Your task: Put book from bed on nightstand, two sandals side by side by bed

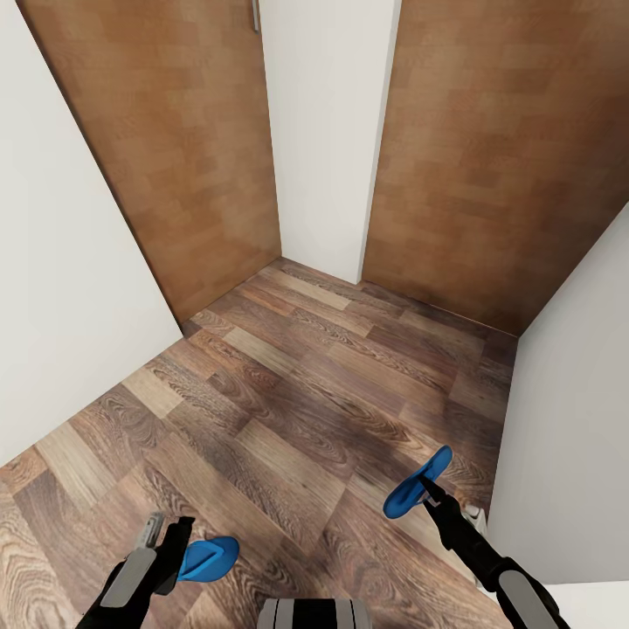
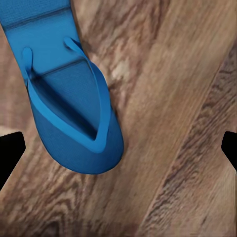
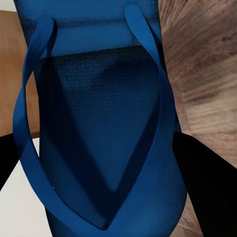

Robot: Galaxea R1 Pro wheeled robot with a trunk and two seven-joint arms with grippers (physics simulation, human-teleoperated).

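Two bright blue sandals show over the wood-plank floor (image 1: 288,411) of a bedroom corner. One sandal (image 1: 418,482) hangs above the floor with my right gripper (image 1: 430,494) shut on it; the right wrist view has its straps and sole (image 3: 106,123) between the two black fingers (image 3: 207,182). The other sandal (image 1: 208,557) sits just right of my left gripper (image 1: 170,543). In the left wrist view that sandal (image 2: 69,108) lies over the planks, and the fingertips (image 2: 10,153) stand wide apart at the frame's edges, open. The bed, book and nightstand are out of view.
Two plain brown wooden doors (image 1: 175,148) (image 1: 507,148) close off the corner ahead, with a white wall strip (image 1: 323,131) between them. White walls (image 1: 61,288) (image 1: 568,454) stand close on both sides, the right one right beside my right arm.
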